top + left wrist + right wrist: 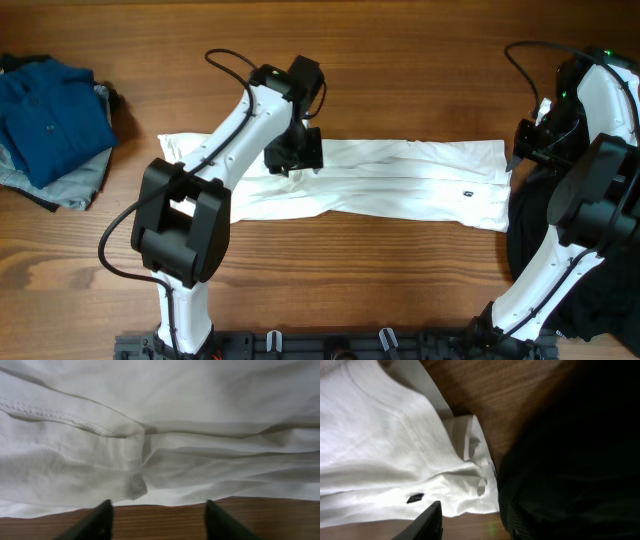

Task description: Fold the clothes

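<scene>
Left jaws gape wide and empty over the wrinkled white T-shirt (400,185), folded into a long band across the brown wooden tabletop (400,60); right jaws, parted too, hover at its end beside a black garment (522,240)

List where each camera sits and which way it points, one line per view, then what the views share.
Overhead: above the table, facing straight down on the white shirt, blue clothes and black garment; both arms show.
Left wrist: low over the shirt's edge, looking past its open left hand at white folds.
Right wrist: at the shirt's end, looking past its open right hand at where white shirt meets black garment.
Shared: all three show the white shirt.
</scene>
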Controlling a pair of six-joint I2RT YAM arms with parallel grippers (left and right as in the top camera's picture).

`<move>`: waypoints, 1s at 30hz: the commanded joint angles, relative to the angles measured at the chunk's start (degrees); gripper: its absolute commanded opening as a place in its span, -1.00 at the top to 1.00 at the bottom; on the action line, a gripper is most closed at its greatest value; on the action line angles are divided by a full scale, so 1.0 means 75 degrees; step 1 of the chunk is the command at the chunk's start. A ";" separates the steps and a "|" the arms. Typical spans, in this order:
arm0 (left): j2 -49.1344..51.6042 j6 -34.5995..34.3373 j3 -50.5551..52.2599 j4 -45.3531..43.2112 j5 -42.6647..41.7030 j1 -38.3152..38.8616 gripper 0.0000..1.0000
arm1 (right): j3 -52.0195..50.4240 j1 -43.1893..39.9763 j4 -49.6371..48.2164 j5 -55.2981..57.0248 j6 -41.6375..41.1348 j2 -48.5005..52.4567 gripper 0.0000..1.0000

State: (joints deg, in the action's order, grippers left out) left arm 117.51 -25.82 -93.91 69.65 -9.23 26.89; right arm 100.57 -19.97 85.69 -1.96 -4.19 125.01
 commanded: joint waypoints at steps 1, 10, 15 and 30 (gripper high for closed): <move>-0.0137 0.0035 0.0020 -0.0041 0.1026 -0.0143 -0.21 | -0.0026 0.0020 0.0128 -0.0204 0.0245 -0.0210 0.15; -0.0915 0.0035 0.0023 0.0519 0.1035 -0.2451 -0.28 | -0.0277 -0.0685 0.0245 -0.1816 0.1684 -0.0586 -0.06; -0.0915 0.0041 0.0023 0.0306 0.1043 -0.2632 -0.43 | -0.2136 -0.0268 -0.0947 -0.1550 0.1769 -0.0586 -0.29; -0.0915 0.0067 0.0023 0.0052 0.1040 -0.2629 -0.49 | -0.2996 -0.0216 -0.3077 -0.1236 0.1542 -0.1274 -0.29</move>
State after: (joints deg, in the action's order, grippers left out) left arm 111.53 -25.80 -93.91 70.26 -1.93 7.49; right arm 78.00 -21.71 66.02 -11.99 6.96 117.82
